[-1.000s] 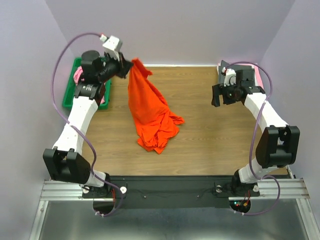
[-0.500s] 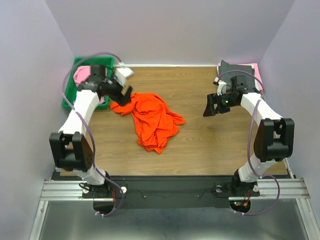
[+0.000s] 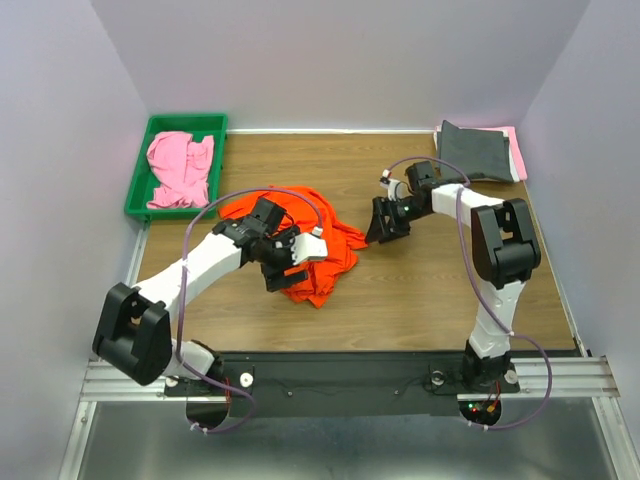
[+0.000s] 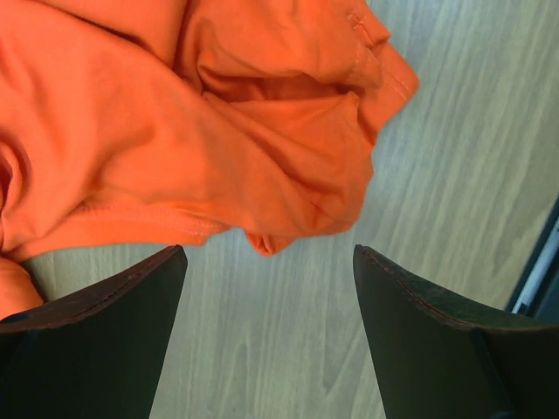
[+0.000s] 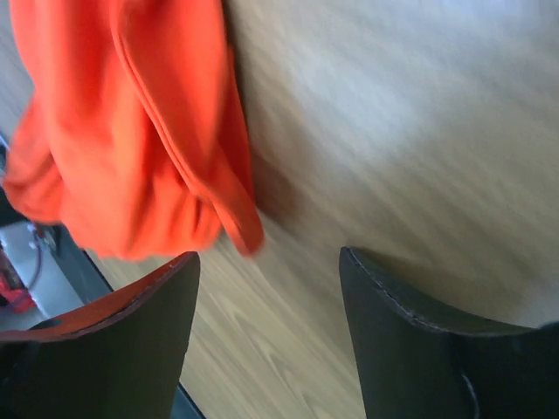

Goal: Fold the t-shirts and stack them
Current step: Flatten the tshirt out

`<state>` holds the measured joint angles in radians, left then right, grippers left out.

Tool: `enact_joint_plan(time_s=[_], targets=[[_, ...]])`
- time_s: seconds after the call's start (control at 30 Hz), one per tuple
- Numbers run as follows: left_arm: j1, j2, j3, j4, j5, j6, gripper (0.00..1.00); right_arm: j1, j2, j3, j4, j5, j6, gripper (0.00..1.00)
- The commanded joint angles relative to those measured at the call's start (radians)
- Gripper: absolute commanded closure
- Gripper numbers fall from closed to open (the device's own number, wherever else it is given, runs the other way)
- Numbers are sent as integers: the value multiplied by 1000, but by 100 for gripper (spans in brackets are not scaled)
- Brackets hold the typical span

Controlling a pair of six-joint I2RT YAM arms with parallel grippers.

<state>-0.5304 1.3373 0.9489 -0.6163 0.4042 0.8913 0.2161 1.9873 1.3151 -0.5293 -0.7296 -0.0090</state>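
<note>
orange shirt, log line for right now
orange shirt: crumpled heap | left hand: open, above its edge | right hand: open, beside it

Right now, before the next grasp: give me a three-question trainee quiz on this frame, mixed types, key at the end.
1. True or false: the orange t-shirt lies neatly folded.
2. Where is the pink t-shirt? A) in the green tray; B) mid-table; C) held up by an arm.
3. Fill in: the left pincer is ___, holding nothing.

Key: 1 false, it lies crumpled; 2 A; 3 open.
</note>
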Motion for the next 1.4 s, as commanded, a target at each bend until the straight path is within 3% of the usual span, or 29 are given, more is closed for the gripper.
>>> enact_joint_plan(time_s=[0.0, 0.1, 0.13, 0.17, 0.27, 0.3, 0.33, 0.4, 0.47, 0.7, 0.97, 1.1, 1.2, 1.23, 1.37], targets=[[-31, 33, -13, 113, -50, -28, 11, 37, 71, 67, 95, 10, 76, 30], [-45, 65, -22, 162, -68, -34, 18, 42, 114, 91, 98, 1, 84, 42], [-46, 80, -19, 173, -71, -41, 25, 43, 120, 99, 97, -1, 86, 52], [-46, 88, -15, 178, -65, -43, 29, 43, 123, 102, 95, -2, 86, 57], [-46, 115, 19, 168, -41, -45, 51, 42, 111, 102, 94, -8, 61, 74], [-46, 121, 36, 149, -35, -45, 67, 42, 104, 102, 94, -10, 54, 82], [-45, 128, 42, 133, -31, -37, 76, 39, 88, 101, 92, -4, 47, 99], [-39, 123, 48, 89, -37, -25, 94, 29, 59, 93, 89, 2, 26, 99], [-23, 111, 42, 66, -39, -8, 100, 13, 33, 85, 84, 4, 18, 99], [76, 33, 54, -49, -21, 47, 100, -116, -90, 90, 26, 13, -63, 99], [144, -1, 83, -120, 4, 51, 100, -156, -203, 113, -138, 111, -203, 99], [148, 17, 132, -33, -2, -127, 79, -184, -243, 86, -256, 188, -334, 100], [213, 78, 195, 29, 27, -262, 64, -201, -274, 21, -319, 242, -402, 99], [234, 126, 250, 44, 38, -297, 51, -202, -280, 7, -322, 266, -408, 99], [328, 255, 402, 134, 59, -461, 43, -205, -286, -5, -330, 279, -404, 100]])
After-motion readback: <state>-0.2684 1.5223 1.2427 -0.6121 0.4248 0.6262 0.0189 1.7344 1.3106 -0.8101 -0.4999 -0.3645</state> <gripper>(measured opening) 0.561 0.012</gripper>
